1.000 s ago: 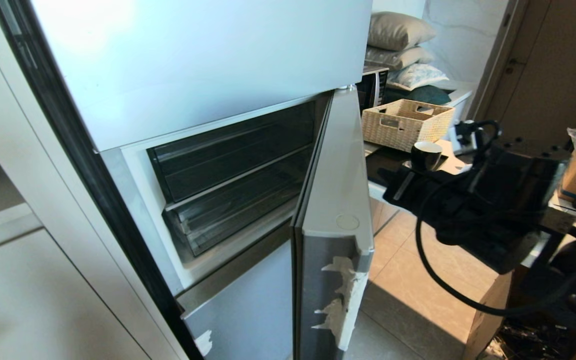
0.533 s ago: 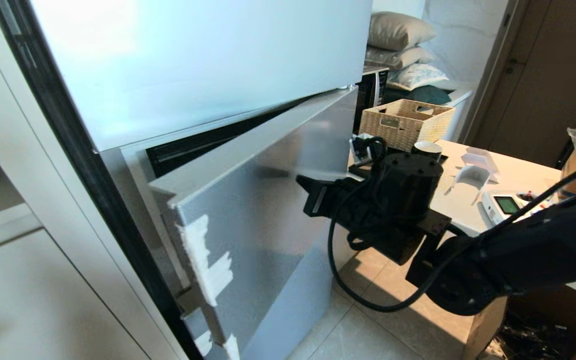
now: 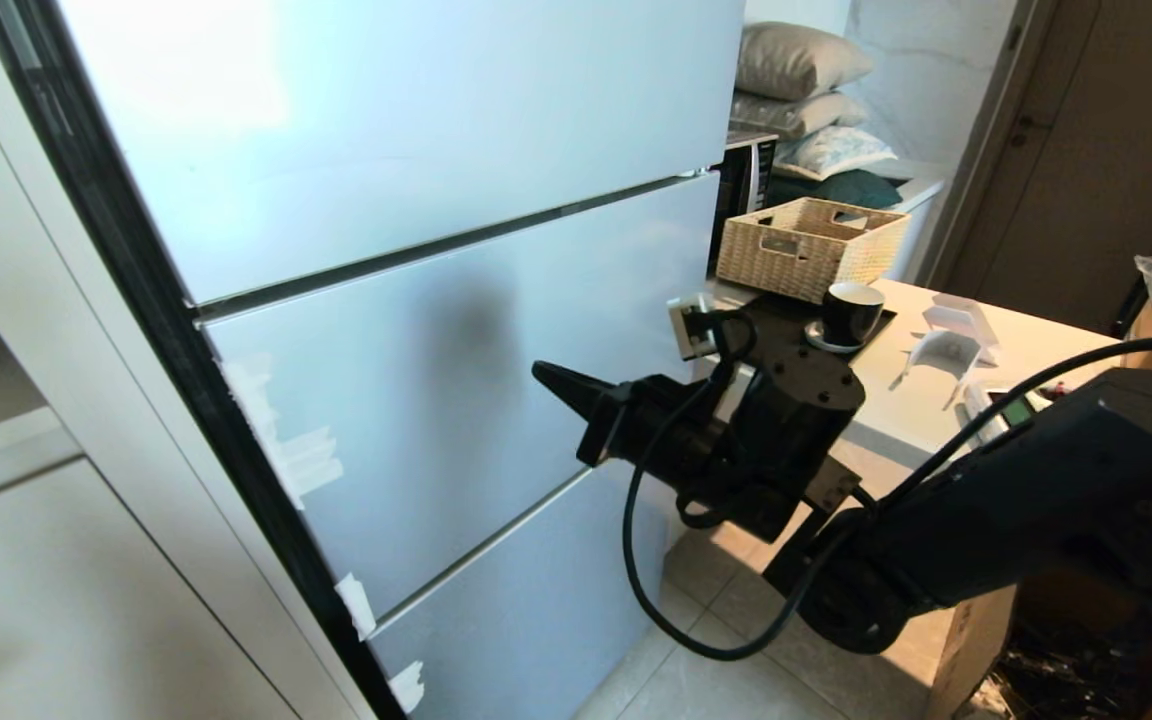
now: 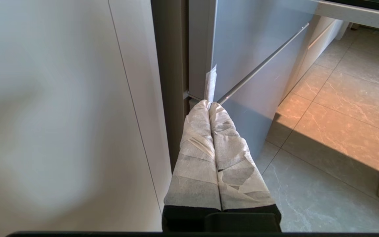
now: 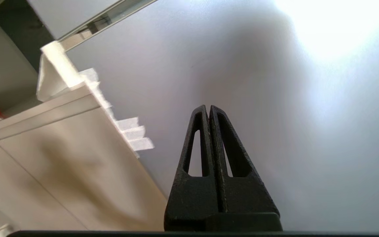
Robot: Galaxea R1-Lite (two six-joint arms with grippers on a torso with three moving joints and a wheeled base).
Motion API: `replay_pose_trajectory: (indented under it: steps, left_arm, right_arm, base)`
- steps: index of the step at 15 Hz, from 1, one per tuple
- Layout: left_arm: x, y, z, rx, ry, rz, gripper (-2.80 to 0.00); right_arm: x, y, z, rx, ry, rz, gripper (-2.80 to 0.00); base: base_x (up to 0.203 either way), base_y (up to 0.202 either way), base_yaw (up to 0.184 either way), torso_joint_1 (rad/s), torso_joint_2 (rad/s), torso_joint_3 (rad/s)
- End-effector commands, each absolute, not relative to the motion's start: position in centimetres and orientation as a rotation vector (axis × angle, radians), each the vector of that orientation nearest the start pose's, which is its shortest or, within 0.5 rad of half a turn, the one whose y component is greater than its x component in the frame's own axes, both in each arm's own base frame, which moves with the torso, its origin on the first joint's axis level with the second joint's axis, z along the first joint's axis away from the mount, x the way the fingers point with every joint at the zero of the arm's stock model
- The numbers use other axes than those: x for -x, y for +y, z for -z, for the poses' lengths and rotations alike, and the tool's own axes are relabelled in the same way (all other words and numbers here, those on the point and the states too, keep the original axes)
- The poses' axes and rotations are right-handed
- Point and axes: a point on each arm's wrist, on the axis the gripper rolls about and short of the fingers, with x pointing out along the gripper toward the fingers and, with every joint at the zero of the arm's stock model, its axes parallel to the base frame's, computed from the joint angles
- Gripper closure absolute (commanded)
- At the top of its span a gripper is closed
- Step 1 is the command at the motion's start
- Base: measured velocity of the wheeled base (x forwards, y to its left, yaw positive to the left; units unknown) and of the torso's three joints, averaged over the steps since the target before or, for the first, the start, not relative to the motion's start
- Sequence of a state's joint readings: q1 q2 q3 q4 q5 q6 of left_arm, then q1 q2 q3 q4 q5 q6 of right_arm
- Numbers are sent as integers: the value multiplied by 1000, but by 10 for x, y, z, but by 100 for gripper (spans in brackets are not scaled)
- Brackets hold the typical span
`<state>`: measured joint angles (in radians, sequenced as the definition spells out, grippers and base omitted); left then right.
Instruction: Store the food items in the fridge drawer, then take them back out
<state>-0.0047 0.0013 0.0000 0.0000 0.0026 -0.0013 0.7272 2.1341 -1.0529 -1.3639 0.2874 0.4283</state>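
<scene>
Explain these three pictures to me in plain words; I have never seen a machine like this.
This is a two-armed robot facing a fridge whose doors are all shut. The wide picture comes from its head; the other two come from cameras on its wrists. The black right end effector, shut and empty, points at the middle door. The left end effector, wrapped in white tape, is shut and empty, low by the fridge's bottom corner. On the counter beside the fridge stand a wicker basket and a dark cup.

The shut fridge door [image 3: 456, 370] apparently hides the drawer and any food inside
</scene>
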Motion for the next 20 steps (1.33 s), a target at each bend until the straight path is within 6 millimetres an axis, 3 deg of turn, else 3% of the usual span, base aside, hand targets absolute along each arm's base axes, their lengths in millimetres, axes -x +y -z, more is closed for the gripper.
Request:
replay_pose_trajectory:
  steps: [1, 3, 6, 10, 15, 17, 20]
  left_arm:
    - [23, 0, -76, 2, 2, 2, 0]
    - [23, 0, -76, 2, 2, 2, 0]
    - [23, 0, -76, 2, 2, 2, 0]
    - [23, 0, -76, 2, 2, 2, 0]
    - [23, 0, -76, 2, 2, 2, 0]
    - [23, 0, -76, 2, 2, 2, 0]
    - [23, 0, -76, 2, 2, 2, 0]
  right_arm:
    - [-291, 266, -171, -466, -73, -1056, 0]
    - [-277, 255, -182, -470, -77, -1035, 0]
    - [-238, 226, -199, -400, -42, -878, 0]
    - [-158, 140, -214, -194, -108, -605, 0]
    - [-75, 23, -186, 7, -32, -250, 0]
    - [-31, 5, -157, 52, -24, -163, 0]
    - [12, 1, -116, 100, -103, -107, 0]
  base:
    - [0, 0, 0, 0, 0, 0]
    - [0, 0, 0, 0, 0, 0]
    - [0, 0, 0, 0, 0, 0]
    - [0, 0, 0, 0, 0, 0]
    - [0, 0, 0, 0, 0, 0]
    - [0, 0, 0, 0, 0, 0]
    - [0, 0, 0, 0, 0, 0]
